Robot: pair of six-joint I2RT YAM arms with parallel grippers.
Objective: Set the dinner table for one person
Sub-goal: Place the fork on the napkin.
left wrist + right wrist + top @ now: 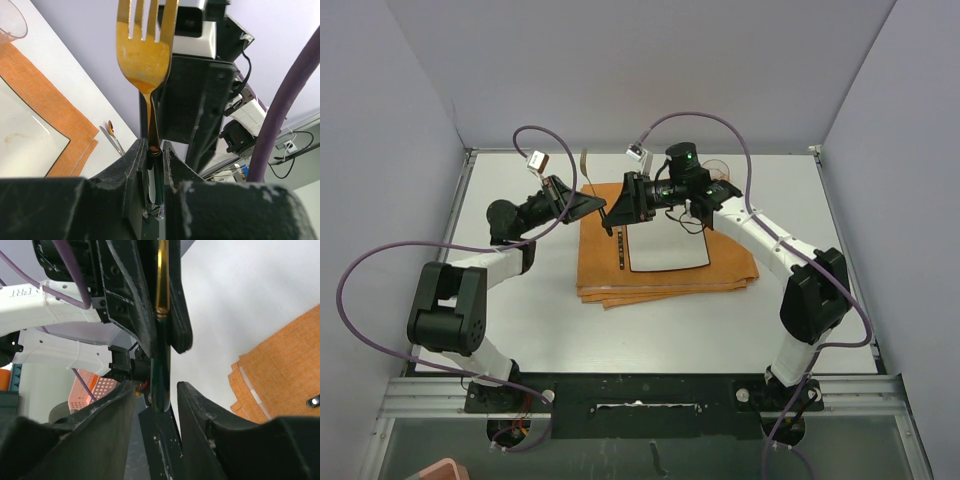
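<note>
My left gripper (pixel 598 208) (pixel 154 150) is shut on a fork (pixel 145 45) with a gold head and a dark handle (pixel 161 365), gripping it where the gold neck meets the handle. It holds the fork in the air above the back left of the orange mat (pixel 730 265). My right gripper (pixel 613 218) (pixel 156 387) faces it, open. Its fingers (pixel 200 410) stand on either side of the handle's end, apart from it. The off-white dinner table (pixel 520 330) bears the mat and a square white plate (pixel 670 250).
A gold spoon (pixel 585 162) (pixel 111 127) lies on the table beside the mat's front right corner. A clear glass (pixel 720 170) (pixel 10 20) stands behind the mat at the back right. A thin dark stick (pixel 620 250) shows by the plate's left edge. Grey walls enclose the table.
</note>
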